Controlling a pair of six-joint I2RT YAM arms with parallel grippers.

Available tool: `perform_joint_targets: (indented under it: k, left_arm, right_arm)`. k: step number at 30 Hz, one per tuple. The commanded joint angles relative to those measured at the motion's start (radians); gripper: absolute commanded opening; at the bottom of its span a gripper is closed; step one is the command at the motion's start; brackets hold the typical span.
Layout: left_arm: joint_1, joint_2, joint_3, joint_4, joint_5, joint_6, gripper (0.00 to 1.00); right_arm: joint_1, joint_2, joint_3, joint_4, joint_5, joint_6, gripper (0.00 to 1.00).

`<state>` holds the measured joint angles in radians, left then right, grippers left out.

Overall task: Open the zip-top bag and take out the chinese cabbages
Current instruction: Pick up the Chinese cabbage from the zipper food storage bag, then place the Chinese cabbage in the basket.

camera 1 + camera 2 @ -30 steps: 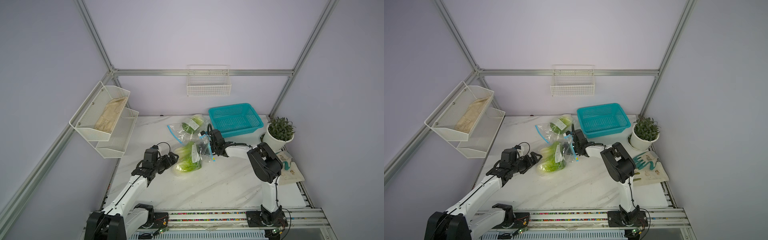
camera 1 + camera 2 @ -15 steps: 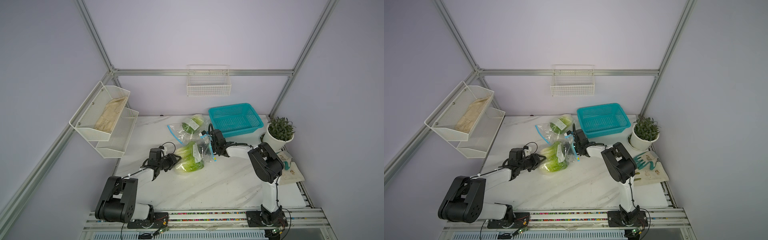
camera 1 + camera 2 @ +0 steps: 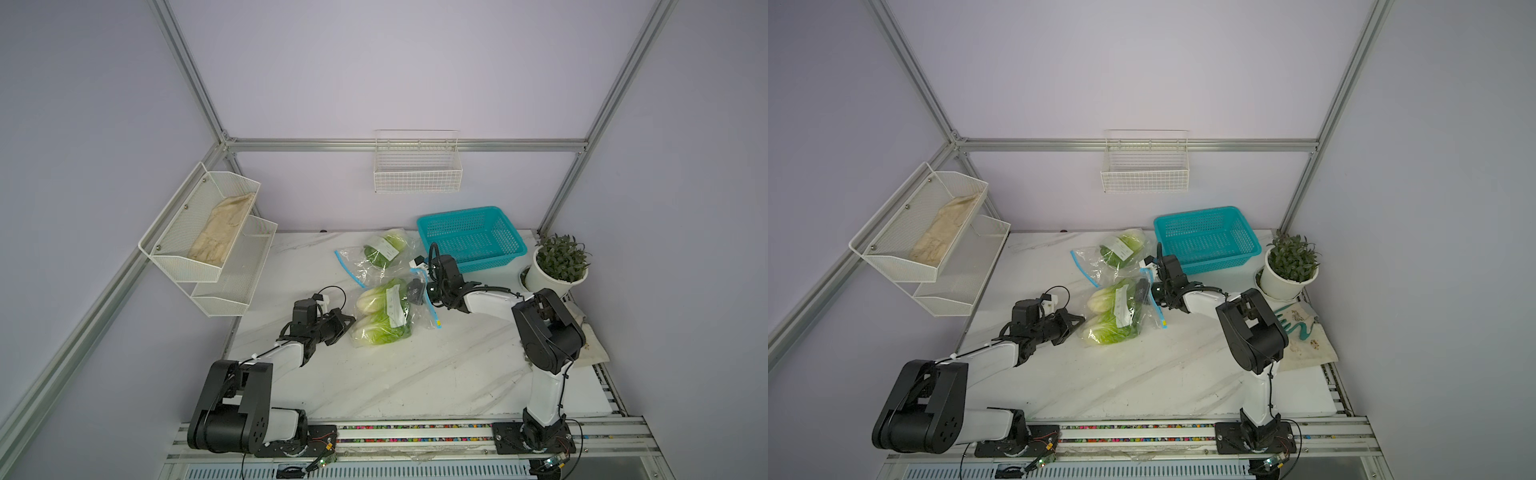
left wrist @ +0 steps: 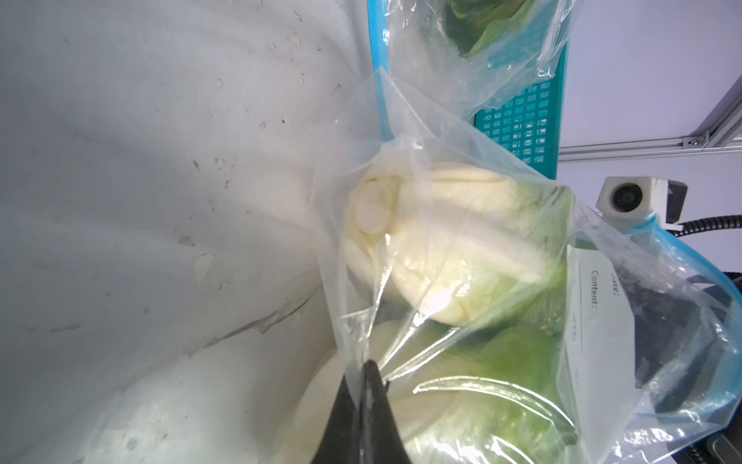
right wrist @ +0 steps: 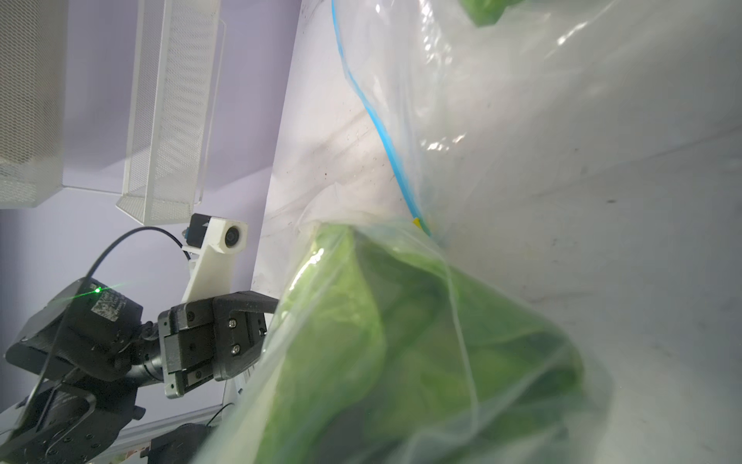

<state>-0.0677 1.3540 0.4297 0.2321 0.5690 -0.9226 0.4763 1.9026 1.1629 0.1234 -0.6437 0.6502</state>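
The zip-top bag lies mid-table with two pale, white-based chinese cabbages inside it. A darker, rounder cabbage sits in a second bag behind it. My left gripper is low on the table at the near bag's closed end. In the left wrist view the left gripper is shut, pinching a fold of clear film. My right gripper is at the blue zipper end, dark behind the plastic. In the right wrist view its jaws are hidden by film and green leaves.
A teal basket stands just behind the right arm, and a potted plant is at the right edge. A two-tier mesh shelf hangs at the left, a wire basket on the back wall. A stained cloth lies far right.
My left arm has dropped low and reached to the bag's closed end, and its jaws went from wide open to shut on the film. The right arm has moved a little to the right, drawing the zipper end with it.
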Motion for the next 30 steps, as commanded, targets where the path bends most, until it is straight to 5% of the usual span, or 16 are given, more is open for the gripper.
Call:
perform_joint_targets:
  k: [1, 18, 30]
  left_arm:
    - [0.028, -0.02, -0.024, 0.008, -0.005, 0.025, 0.0]
    - [0.112, -0.041, -0.016, 0.011, -0.095, -0.013, 0.0]
    - [0.115, 0.003, 0.012, 0.017, -0.068, 0.013, 0.0]
  right_arm:
    - [-0.054, -0.078, -0.021, 0.025, 0.045, 0.007, 0.0]
    - [-0.191, -0.47, -0.203, -0.055, 0.086, -0.016, 0.0]
    - [-0.239, -0.596, -0.132, 0.017, 0.461, 0.017, 0.0]
